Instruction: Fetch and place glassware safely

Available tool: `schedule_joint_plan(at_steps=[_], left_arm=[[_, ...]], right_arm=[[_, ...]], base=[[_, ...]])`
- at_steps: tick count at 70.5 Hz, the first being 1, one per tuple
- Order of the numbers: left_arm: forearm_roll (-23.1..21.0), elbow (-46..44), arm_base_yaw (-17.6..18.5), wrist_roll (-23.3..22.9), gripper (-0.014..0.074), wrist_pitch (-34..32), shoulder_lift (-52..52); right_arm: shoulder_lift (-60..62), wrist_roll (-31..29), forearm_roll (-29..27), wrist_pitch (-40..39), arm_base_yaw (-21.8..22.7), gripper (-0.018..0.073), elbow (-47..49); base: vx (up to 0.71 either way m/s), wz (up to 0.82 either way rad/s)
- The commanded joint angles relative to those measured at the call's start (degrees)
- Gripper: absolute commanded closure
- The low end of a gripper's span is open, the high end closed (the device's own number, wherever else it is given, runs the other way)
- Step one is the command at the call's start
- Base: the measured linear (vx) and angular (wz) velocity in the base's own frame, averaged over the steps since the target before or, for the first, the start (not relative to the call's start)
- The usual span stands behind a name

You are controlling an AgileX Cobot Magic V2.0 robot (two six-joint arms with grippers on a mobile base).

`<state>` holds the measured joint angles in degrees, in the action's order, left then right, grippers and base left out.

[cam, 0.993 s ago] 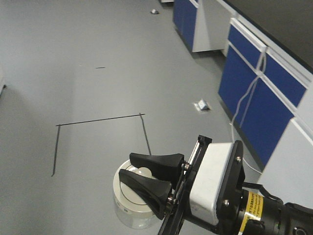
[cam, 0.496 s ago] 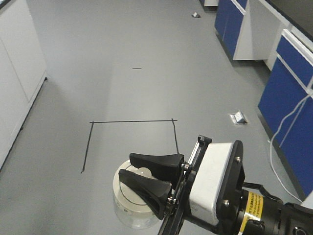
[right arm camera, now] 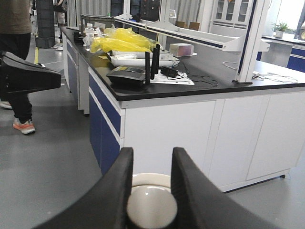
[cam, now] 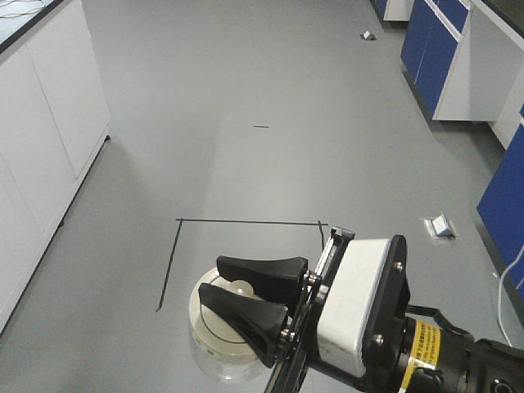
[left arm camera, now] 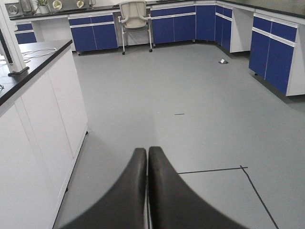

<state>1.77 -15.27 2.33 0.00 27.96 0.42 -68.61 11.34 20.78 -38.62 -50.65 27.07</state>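
The right tool [cam: 214,280] is closed on the glass jar [cam: 223,360] from the side. Its two black fingers [cam: 262,274] stand one on each side of the knob [cam: 240,288] in the middle of the cream-white lid [cam: 214,327]. The gap between them is narrow, and the knob fills it. In the right wrist view the round knob sits tight between the two fingers, and the rim of the lid shows behind it.

The jar is at the bottom centre of the front view, just in front of the white housing of the arm. It is held over the grey floor [cam: 246,82], and its clear glass body shows below the lid. Beyond the jar a thin black line [cam: 246,221] marks a corner on the floor. A white cabinet [cam: 41,123] stands on the left side of the room and blue cabinets [cam: 430,41] on the right side.

The left tool [left arm camera: 147,162] is completely closed. Its two fingers press against each other along their length and nothing is between them. It points over the floor toward a chair [left arm camera: 136,14] at the far wall.

In the right wrist view a black surface [right arm camera: 157,86] carries yellow bags [right arm camera: 116,44] and some devices.
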Motion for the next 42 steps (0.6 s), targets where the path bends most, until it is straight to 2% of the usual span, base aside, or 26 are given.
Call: schedule_joint_plan(at_steps=[1,42], left_arm=[[-0.4,-1.3,0.3,0.0,0.0603,-3.8,0.6],[-0.4,-1.3,0.3,0.0,0.0603,-3.8,0.6]], right_arm=[[1.5,0.1,-0.8,-5.8,0.0,0.0563,1.5],[1.5,0.1,-0.8,-5.8,0.0,0.0563,1.5]], base=[[0.27,0.06],[0.34,-0.01]])
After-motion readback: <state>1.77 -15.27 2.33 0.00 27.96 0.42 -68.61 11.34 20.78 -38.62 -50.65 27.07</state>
